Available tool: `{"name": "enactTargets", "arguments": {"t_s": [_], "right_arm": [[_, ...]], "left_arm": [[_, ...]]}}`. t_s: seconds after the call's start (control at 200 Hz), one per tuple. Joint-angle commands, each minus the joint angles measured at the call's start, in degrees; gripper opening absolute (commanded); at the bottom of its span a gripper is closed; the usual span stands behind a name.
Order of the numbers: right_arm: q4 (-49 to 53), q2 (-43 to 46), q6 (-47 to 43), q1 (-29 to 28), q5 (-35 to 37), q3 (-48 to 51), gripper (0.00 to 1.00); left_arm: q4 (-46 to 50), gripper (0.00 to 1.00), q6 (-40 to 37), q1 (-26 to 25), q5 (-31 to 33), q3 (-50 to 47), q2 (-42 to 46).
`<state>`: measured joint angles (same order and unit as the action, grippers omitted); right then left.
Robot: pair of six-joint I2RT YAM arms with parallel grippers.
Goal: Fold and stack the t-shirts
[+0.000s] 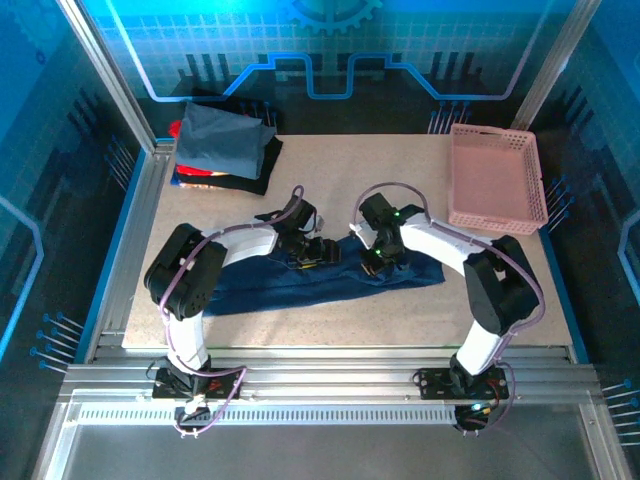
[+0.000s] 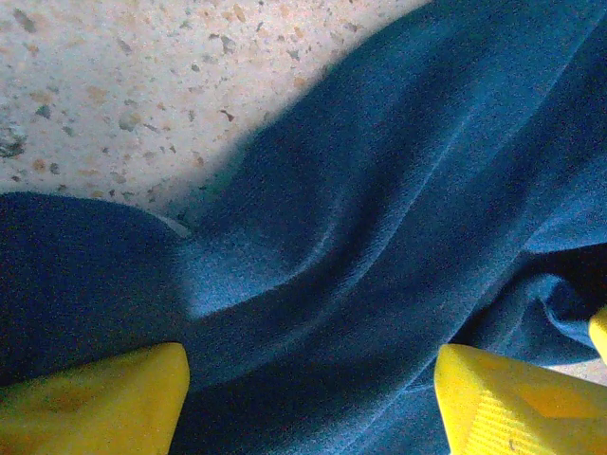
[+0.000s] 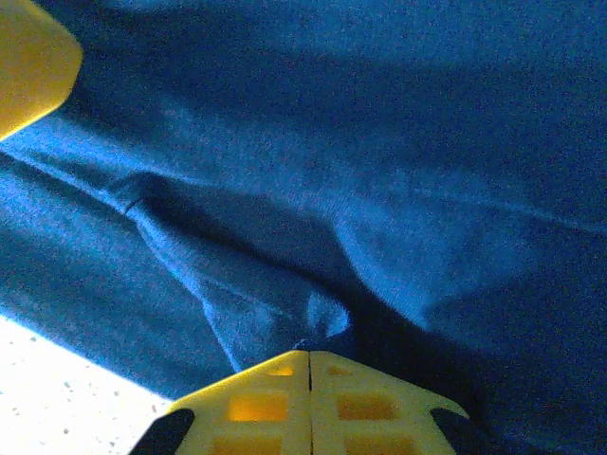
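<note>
Navy tee [image 1: 270,290] is lying rumpled in a long band across the middle of the table [image 1: 330,180], running roughly from 8 o'clock over toward 3 o'clock. Both arms are down on it near the centre. Left gripper [image 1: 306,252] sits at the band's upper edge. On its wrist cam the yellow fingertips [image 2: 95,398] are spread wide with a ridge of fabric between them, nothing pinched. Right gripper [image 1: 372,262] is near it on the 3 o'clock side, with its fingers pressed tight together and a little fold of the tee caught where they meet. Stack of folded tees [image 1: 225,150], slate-blue on top of red and black, sits at the table's 10 o'clock corner. Pink basket [image 1: 497,178] is over at 2 o'clock, well apart from the stack.
</note>
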<state>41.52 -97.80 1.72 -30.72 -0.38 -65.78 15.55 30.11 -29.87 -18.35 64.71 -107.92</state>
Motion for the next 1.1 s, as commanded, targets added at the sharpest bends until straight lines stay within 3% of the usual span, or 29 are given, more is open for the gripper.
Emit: {"name": "enactTargets", "arguments": {"t_s": [0.0, 0.35, 0.52, 0.69, 0.875, 1.096], "right_arm": [[3.0, 4.6, 2.2, -1.8, 0.1, 1.2, 0.07], [8.0, 6.8, 12.0, -5.5, -4.7, 5.3, 0.12], [10.0, 8.6, 15.8, -6.1, -5.1, 5.6, 0.33], [6.7, 13.7, 19.7, -0.9, -7.8, 4.1, 0.39], [11.5, 5.8, 24.6, 5.1, 0.4, -1.1, 0.33], [8.8, 2.2, 27.6, 12.9, 0.7, 5.2, 0.27]], "left_arm": [[2.4, 0.71, 0.0, 1.0, 1.0, -1.8, 0.6], [3.2, 0.71, -0.2, 1.1, 1.3, 0.9, -1.6], [5.6, 0.71, -0.8, 0.5, 1.8, 5.2, -2.3], [9.2, 0.71, -2.3, -1.9, 2.5, 12.0, -4.0], [9.7, 0.71, -1.0, -5.4, 0.9, 17.6, -6.4], [7.5, 0.71, 1.6, -6.5, -1.3, 18.2, -9.0]]}}
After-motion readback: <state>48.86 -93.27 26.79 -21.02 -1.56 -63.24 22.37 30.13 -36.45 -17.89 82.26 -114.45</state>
